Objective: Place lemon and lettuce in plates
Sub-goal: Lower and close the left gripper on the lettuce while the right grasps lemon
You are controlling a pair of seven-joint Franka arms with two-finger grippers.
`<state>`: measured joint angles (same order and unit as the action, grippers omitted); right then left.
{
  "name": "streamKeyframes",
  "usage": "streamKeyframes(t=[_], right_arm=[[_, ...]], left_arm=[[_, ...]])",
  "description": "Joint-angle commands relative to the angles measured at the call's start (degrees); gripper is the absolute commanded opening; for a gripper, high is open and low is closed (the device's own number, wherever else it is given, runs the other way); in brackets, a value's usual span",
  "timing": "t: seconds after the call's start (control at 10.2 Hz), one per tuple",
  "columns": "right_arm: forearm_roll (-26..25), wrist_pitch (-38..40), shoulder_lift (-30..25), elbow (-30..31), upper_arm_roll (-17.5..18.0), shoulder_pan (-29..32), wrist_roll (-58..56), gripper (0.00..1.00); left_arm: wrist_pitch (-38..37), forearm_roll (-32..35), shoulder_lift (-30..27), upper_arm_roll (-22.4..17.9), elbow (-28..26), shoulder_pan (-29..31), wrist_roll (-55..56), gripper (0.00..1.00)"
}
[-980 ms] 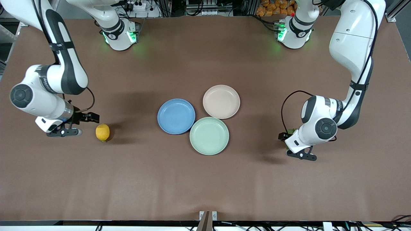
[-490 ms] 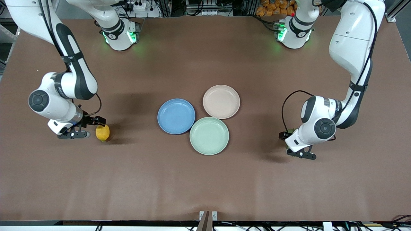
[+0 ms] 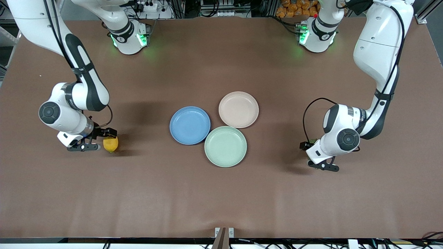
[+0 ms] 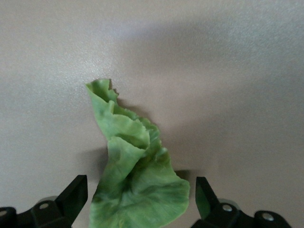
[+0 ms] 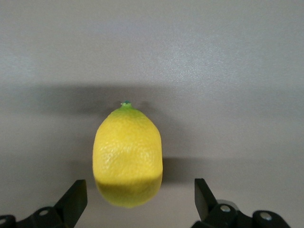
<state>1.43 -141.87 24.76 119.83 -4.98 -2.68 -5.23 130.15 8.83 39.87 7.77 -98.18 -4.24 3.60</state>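
The yellow lemon [image 3: 111, 144] lies on the brown table toward the right arm's end. My right gripper [image 3: 102, 140] is open and low above the lemon. In the right wrist view the lemon [image 5: 127, 152] has its near end between the open fingers of this gripper [image 5: 138, 190], with gaps on both sides. The green lettuce [image 4: 128, 156] lies on the table with its broad end between the open fingers of my left gripper [image 4: 140, 190]. In the front view the left gripper [image 3: 314, 156] hides most of the lettuce [image 3: 313, 141]. The blue plate [image 3: 190, 125] and beige-pink plate [image 3: 238, 109] sit empty mid-table.
A mint-green plate [image 3: 225, 146] touches both other plates and lies nearer the front camera. The arms' bases stand at the table's edge farthest from that camera.
My right arm has moved toward the lemon, and its open fingers are still above the lemon. The left arm has barely shifted over the lettuce.
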Motion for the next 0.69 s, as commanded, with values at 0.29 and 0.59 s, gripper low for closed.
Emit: streamKeyframes(t=[0.29, 0.59], right_arm=[[3.22, -4.9, 4.15, -0.04, 0.23, -0.14, 0.31, 1.0], [3.75, -6.57, 5.12, -0.3, 0.23, -0.22, 0.31, 1.0]], left_arm=[[0.72, 1.45, 0.29, 0.05, -0.43, 0.19, 0.53, 0.61], [0.72, 1.45, 0.21, 0.05, -0.34, 0.11, 0.62, 0.0]])
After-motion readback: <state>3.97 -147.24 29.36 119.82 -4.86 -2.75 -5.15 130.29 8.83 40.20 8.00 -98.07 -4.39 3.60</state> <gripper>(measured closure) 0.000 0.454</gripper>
